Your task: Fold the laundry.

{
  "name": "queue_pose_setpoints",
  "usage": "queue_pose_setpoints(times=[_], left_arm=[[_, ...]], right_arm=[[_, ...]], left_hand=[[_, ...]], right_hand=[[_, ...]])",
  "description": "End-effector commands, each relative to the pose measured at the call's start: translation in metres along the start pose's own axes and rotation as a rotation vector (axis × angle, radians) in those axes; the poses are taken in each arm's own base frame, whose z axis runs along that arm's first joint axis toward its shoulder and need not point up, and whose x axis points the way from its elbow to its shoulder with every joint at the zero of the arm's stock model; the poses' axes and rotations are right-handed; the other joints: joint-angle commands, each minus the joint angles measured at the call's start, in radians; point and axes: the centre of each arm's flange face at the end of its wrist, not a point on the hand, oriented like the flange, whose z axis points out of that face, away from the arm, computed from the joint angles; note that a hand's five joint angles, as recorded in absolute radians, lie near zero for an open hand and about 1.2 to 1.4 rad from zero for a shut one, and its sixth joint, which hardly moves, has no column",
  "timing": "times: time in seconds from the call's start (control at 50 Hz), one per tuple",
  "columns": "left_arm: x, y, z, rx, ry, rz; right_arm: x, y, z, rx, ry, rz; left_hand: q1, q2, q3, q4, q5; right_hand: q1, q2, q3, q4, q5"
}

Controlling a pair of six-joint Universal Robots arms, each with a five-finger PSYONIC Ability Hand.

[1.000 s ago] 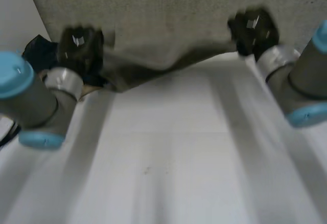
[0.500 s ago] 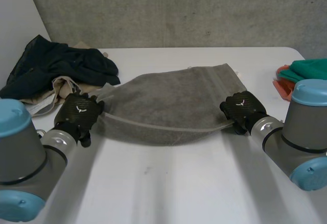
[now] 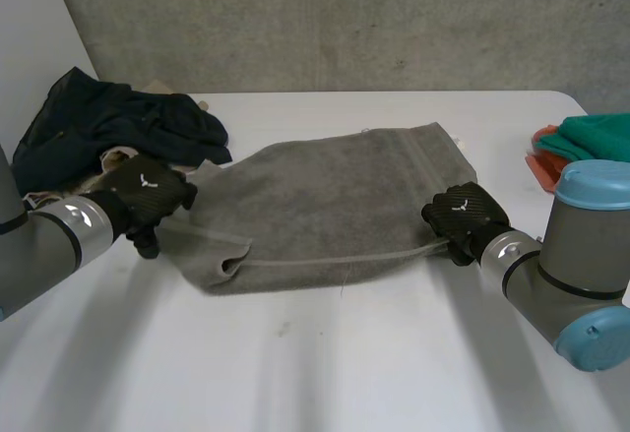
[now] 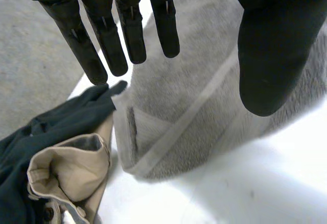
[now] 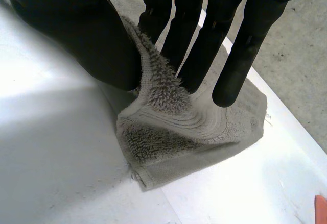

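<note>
Grey terry towel [image 3: 335,201] folded double on white table [image 3: 325,373], long axis running side to side from one hand to the other, banded hem along near edge. Over towel's left near corner, left hand [image 3: 148,199] open, fingers [image 4: 130,30] straight, thumb spread wide. At towel's right near corner, right hand [image 3: 463,217] pinching cloth between thumb and fingers. Just beyond towel's left end, dark garment [image 3: 118,127] heaped over beige garment [image 4: 71,168]; well off its right end, green cloth [image 3: 596,135].

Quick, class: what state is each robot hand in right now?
Left hand: open, fingers straight, holding nothing.
Right hand: closed, pinching a corner of the grey towel.
</note>
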Motion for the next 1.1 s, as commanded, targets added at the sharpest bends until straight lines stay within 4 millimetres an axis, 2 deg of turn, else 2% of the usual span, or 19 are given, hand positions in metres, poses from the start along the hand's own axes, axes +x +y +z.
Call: queue_pose_setpoints(times=[0.02,0.12,0.26,0.38,0.58,0.74,0.8,0.88,0.96,1.04,1.06,1.1], left_arm=[[0.003,0.009,0.014,0.029,-0.022,0.048],[0.008,0.006,0.021,0.106,-0.022,0.033],[0.030,-0.007,0.028,0.198,0.097,0.057],[0.041,-0.001,0.038,0.131,0.177,0.128],[0.054,0.012,0.038,0.024,0.302,0.181],[0.055,0.005,0.033,0.044,0.293,0.128],[0.057,0.006,0.030,0.033,0.298,0.105],[0.052,0.003,0.022,0.018,0.271,0.109],[0.039,-0.011,0.005,0.007,0.178,0.114],[0.018,-0.038,-0.024,0.027,0.017,0.062],[0.007,-0.051,-0.040,0.050,-0.069,0.024],[-0.005,-0.066,-0.059,0.086,-0.165,-0.018]], right_arm=[[-0.001,0.000,0.000,0.001,-0.004,-0.001],[-0.001,0.000,0.000,-0.001,-0.005,-0.002],[-0.001,0.002,0.001,-0.006,-0.005,0.001],[-0.001,0.004,0.001,-0.010,-0.004,0.001],[0.006,0.006,0.003,-0.015,0.011,-0.007],[0.007,0.006,0.003,-0.018,0.009,-0.018],[0.009,0.005,0.002,-0.021,0.014,-0.020],[0.011,0.000,-0.002,-0.025,0.012,-0.024],[0.022,-0.017,-0.015,-0.027,0.024,-0.055],[0.050,-0.050,-0.041,-0.004,0.092,-0.111],[0.062,-0.067,-0.055,0.014,0.126,-0.138],[0.076,-0.087,-0.071,0.047,0.171,-0.159]], left_hand=[[-0.148,-0.151,-0.157,-0.143,-0.140],[-0.181,-0.184,-0.190,-0.176,-0.173],[-0.125,-0.128,-0.134,-0.120,-0.117],[-0.043,-0.046,-0.052,-0.038,-0.035],[0.018,0.016,0.010,0.024,0.027],[0.505,0.503,0.497,0.511,0.514],[0.857,0.855,0.849,0.863,0.866],[0.890,0.888,0.882,0.896,0.899],[0.890,0.888,0.882,0.896,0.899],[0.890,0.888,0.882,0.896,0.899],[0.890,0.888,0.882,0.896,0.899],[0.890,0.888,0.882,0.896,0.899]], right_hand=[[0.263,0.219,0.206,0.198,0.203],[0.263,0.219,0.206,0.198,0.203],[0.263,0.219,0.206,0.198,0.203],[0.263,0.219,0.206,0.198,0.203],[0.263,0.219,0.206,0.198,0.203],[0.263,0.219,0.206,0.198,0.203],[0.263,0.219,0.206,0.198,0.203],[0.263,0.219,0.206,0.198,0.203],[0.263,0.219,0.206,0.198,0.203],[0.263,0.219,0.206,0.198,0.203],[0.263,0.219,0.206,0.198,0.203],[0.263,0.219,0.206,0.198,0.203]])
